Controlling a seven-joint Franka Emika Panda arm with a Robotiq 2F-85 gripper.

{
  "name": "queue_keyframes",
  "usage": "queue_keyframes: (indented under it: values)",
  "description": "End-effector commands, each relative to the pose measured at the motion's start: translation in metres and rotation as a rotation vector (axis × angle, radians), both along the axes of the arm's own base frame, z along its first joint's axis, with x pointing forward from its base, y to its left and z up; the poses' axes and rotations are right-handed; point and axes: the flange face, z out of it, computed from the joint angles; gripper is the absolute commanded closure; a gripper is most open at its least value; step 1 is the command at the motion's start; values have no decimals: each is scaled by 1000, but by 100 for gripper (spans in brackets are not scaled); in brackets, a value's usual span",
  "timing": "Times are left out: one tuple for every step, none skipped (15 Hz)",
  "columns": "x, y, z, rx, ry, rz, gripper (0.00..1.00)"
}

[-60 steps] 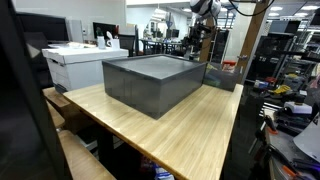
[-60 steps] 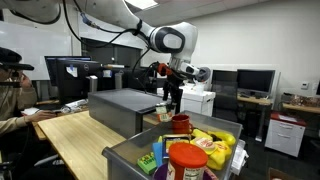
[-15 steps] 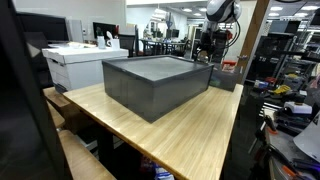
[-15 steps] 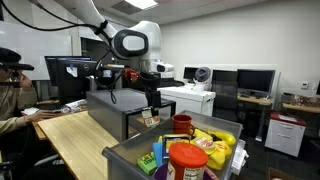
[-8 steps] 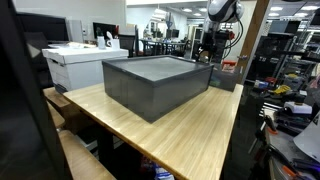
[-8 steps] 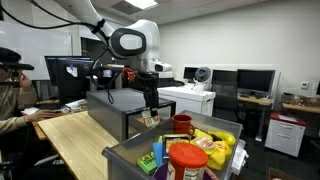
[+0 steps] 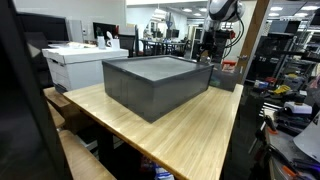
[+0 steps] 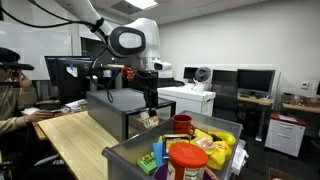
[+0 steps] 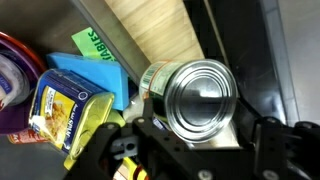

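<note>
In the wrist view a silver metal can [image 9: 200,100] lies end-on between my fingers, its shiny lid facing the camera. My gripper [image 9: 204,132] straddles it, with one dark finger on each side, and is closed on the can. In both exterior views the gripper [image 8: 150,100] [image 7: 207,50] hangs low at one end of the large dark grey bin [image 7: 150,85] [image 8: 118,108].
Beside the can lie a blue packet [image 9: 95,75], a yellow packet [image 9: 65,112] and a purple-red bowl [image 9: 14,75]. The wooden table [image 9: 150,30] shows above. A second bin [image 8: 125,157] of groceries, with a red cup [image 8: 181,123] in it, stands in the foreground. A white storage unit [image 7: 75,60] stands to one side.
Four seconds ago the arm stood higher and nearer the red cup. It has since swung to the dark bin's end and lowered. Over the last second it has barely moved.
</note>
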Motion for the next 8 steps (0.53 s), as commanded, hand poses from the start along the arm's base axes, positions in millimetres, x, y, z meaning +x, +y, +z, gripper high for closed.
queue_keyframes:
  values:
    - [-16, 1, -2, -13, 11, -8, 46]
    - [-18, 2, -2, -15, 9, -7, 46]
    - [-20, 3, -1, -17, 9, -7, 46]
    - [-23, 5, -1, -20, 11, -6, 46]
    - [-27, 7, -1, -23, 13, -5, 46]
    - [-31, 9, 0, -30, 17, -1, 46]
    - [-35, 11, 0, -38, 21, 0, 46]
    - [-40, 13, 1, -46, 23, -3, 46]
